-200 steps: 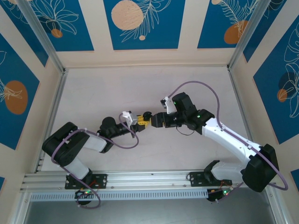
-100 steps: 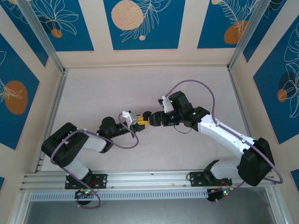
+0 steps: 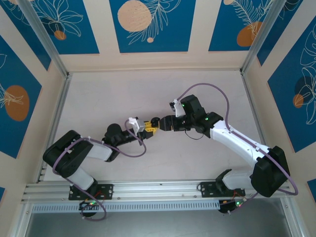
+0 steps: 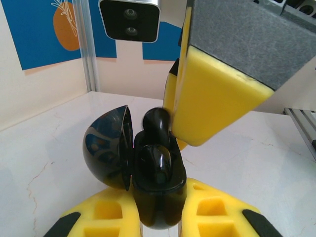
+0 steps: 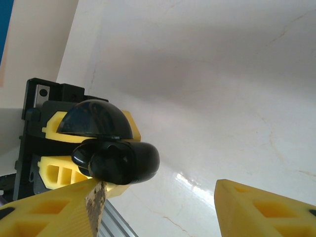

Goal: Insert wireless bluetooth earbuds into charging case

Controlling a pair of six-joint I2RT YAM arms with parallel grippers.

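My left gripper (image 4: 158, 210) is shut on an open black charging case (image 4: 157, 197), held above the table with its domed lid (image 4: 106, 145) swung to the left. One glossy black earbud (image 4: 161, 165) sits in the case. A second black earbud (image 4: 157, 120) sticks out of the top of the case. A yellow finger (image 4: 215, 96) of my right gripper touches that bud from the right. In the right wrist view, the right gripper (image 5: 155, 190) is open, its left finger (image 5: 54, 210) against the case (image 5: 126, 160), its other finger (image 5: 266, 210) far off. From above, both grippers (image 3: 149, 126) (image 3: 165, 123) meet mid-table.
The white marble table (image 3: 108, 94) lies bare around the two arms. Walls with blue panels (image 3: 148, 24) close in the back and both sides. An aluminium rail (image 3: 148, 190) runs along the near edge by the arm bases.
The right arm has drawn its elbow in and moved its gripper slightly left and back, closer against the case. The left gripper with the case has risen a little.
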